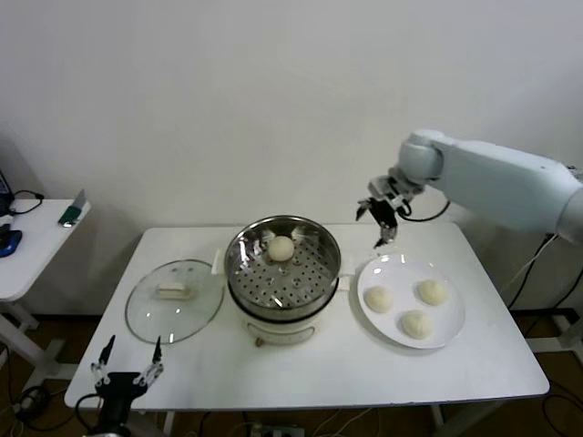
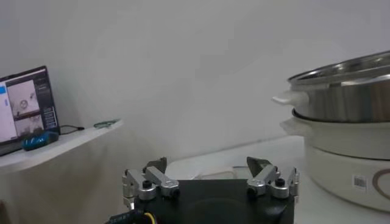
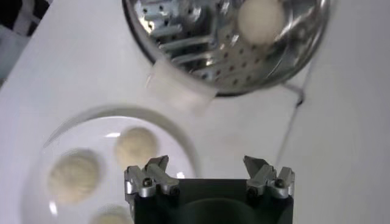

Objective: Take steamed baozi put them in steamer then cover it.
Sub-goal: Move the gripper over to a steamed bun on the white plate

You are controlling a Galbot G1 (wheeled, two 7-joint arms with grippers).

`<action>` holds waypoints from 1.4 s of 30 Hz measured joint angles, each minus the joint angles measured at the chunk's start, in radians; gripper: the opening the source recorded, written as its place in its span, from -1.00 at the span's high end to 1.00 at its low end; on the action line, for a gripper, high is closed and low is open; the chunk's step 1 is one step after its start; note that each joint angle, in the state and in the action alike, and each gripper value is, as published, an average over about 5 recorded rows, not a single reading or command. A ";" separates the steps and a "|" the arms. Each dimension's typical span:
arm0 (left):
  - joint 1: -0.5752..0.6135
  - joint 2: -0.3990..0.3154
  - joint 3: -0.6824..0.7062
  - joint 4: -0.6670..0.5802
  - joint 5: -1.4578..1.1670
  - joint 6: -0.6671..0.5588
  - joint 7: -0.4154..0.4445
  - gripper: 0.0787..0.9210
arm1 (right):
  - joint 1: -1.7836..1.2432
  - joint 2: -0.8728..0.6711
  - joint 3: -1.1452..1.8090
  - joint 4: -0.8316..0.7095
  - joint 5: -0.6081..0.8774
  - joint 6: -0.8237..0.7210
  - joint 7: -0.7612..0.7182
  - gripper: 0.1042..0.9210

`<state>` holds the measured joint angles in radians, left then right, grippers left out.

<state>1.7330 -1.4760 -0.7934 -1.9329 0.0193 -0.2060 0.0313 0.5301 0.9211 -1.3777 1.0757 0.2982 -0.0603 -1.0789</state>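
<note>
Right end effector [image 1: 383,222] hovered released, empty, far of plate [image 1: 450,328]; left [image 1: 127,371] parked, released.
Risk: sloppy descent could squash or roll a bun [image 1: 378,298]; lid [image 1: 174,299] untouched.

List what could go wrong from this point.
The three baozi crowd together on the plate, so the open right gripper might nudge a neighbour while grasping one. The cover lies flat on the table; the left gripper has only its low bar handle to grasp.
</note>
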 measured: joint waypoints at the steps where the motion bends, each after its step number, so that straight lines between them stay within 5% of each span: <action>1: 0.001 0.000 -0.002 0.000 0.000 0.001 -0.001 -0.77 | -0.020 -0.006 0.011 -0.005 -0.008 -0.008 -0.002 -0.76; 33: 0.010 -0.009 -0.004 0.008 0.009 0.015 -0.003 -0.77 | -0.395 0.077 0.306 -0.215 -0.192 -0.049 -0.033 -0.76; 42: 0.011 -0.010 -0.004 0.011 0.010 0.014 -0.004 -0.77 | -0.398 0.087 0.313 -0.237 -0.195 -0.042 -0.046 -0.46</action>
<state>1.7441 -1.4858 -0.7972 -1.9222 0.0297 -0.1922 0.0269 0.1326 1.0083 -1.0647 0.8390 0.1031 -0.1024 -1.1248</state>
